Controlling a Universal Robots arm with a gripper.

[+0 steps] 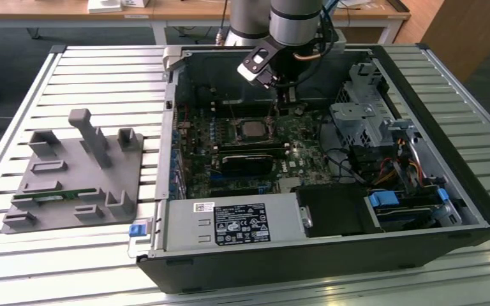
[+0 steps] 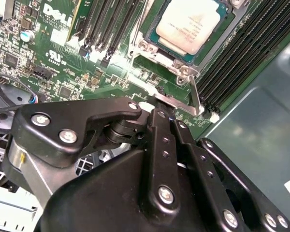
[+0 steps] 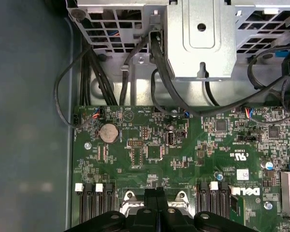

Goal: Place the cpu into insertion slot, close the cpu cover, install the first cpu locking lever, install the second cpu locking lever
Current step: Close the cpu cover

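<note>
The cpu (image 2: 191, 24), a square chip with a silver-grey top, lies flat in the insertion slot (image 1: 235, 121) on the green motherboard. The cpu cover (image 2: 160, 52), a thin silver frame, stands open at the socket's edge nearest the gripper. My gripper (image 2: 160, 105) reaches down into the open computer case (image 1: 449, 146), its black fingers pressed together, tips at the open cover's edge beside the socket. In the first wrist view the gripper (image 3: 156, 193) has no gap between its fingers. The tips pinch nothing.
Long black memory slots (image 2: 241, 53) flank the socket on both sides. A metal drive cage (image 3: 198, 38) and black cables (image 3: 87, 82) sit past the board's edge. A black card (image 1: 247, 162) lies below the socket. A grey fixture (image 1: 74, 172) stands on the slatted table at the exterior view's left.
</note>
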